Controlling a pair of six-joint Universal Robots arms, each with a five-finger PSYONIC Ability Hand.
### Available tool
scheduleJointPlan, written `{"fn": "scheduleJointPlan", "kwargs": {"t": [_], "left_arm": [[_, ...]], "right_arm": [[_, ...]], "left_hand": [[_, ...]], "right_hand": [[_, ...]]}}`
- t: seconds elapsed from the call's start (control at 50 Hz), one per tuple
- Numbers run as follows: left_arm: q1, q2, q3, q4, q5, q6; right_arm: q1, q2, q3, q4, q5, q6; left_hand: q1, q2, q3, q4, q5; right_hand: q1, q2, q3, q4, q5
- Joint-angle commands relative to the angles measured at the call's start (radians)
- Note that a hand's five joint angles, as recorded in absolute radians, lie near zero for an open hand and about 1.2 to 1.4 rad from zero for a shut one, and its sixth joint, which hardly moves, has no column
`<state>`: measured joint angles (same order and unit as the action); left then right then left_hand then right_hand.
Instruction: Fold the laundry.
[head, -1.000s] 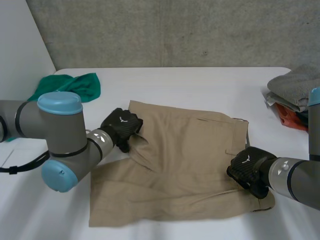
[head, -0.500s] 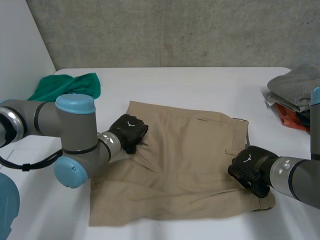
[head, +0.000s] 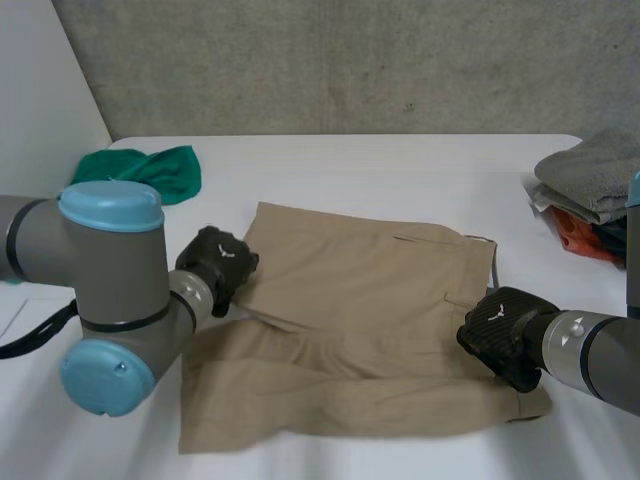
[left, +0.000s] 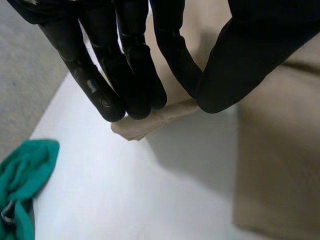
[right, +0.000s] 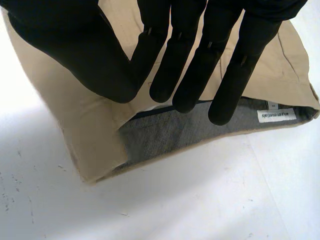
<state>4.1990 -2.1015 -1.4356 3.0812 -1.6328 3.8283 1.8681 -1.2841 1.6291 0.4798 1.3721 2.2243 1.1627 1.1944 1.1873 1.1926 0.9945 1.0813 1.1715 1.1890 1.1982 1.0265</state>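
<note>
Tan shorts (head: 370, 300) lie spread on the white table (head: 400, 170), waistband toward my right arm. My left hand (head: 215, 262) is at the shorts' left edge; in the left wrist view its fingers (left: 125, 65) and thumb pinch a raised fold of the tan cloth (left: 145, 125). My right hand (head: 500, 335) is at the near end of the waistband. In the right wrist view that hand (right: 65, 45) pinches the waistband (right: 95, 135), which is lifted so the grey lining (right: 185, 130) and a white label (right: 276, 115) show.
A crumpled green cloth (head: 140, 172) lies at the table's far left, also beyond my left hand's fingertips as a green cloth (left: 22, 175). A stack of folded clothes (head: 590, 190) sits at the right edge. A concrete wall stands behind the table.
My left hand closed on the cloth and moved left from over the shorts to their left edge, drawing a fold with it. The right hand has stayed in place.
</note>
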Motion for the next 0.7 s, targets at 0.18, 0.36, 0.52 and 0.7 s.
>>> {"fn": "scheduleJointPlan", "kwargs": {"t": [0.18,0.36,0.52,0.7], "left_arm": [[-0.02,-0.063,0.055,-0.033,-0.128,0.022],[-0.013,0.193,-0.132,-0.019,-0.035,-0.159],[0.006,0.359,-0.36,-0.062,0.105,-0.245],[-0.008,0.472,-0.552,-0.095,0.139,-0.265]], "right_arm": [[0.011,-0.02,0.012,-0.001,-0.001,0.005],[0.017,-0.021,0.009,-0.009,-0.001,0.026],[-0.029,-0.083,-0.014,0.042,-0.002,0.095],[-0.098,-0.17,0.073,0.189,-0.037,0.107]], "left_hand": [[-0.761,-0.793,-0.786,-0.791,-0.768],[-0.77,-0.802,-0.795,-0.8,-0.777],[-0.691,-0.723,-0.715,-0.721,-0.697],[-0.708,-0.74,-0.733,-0.738,-0.715]], "right_hand": [[0.315,0.225,0.207,0.198,0.195],[0.315,0.225,0.207,0.198,0.195],[-0.442,-0.532,-0.55,-0.559,-0.562],[-0.566,-0.656,-0.674,-0.683,-0.686]]}}
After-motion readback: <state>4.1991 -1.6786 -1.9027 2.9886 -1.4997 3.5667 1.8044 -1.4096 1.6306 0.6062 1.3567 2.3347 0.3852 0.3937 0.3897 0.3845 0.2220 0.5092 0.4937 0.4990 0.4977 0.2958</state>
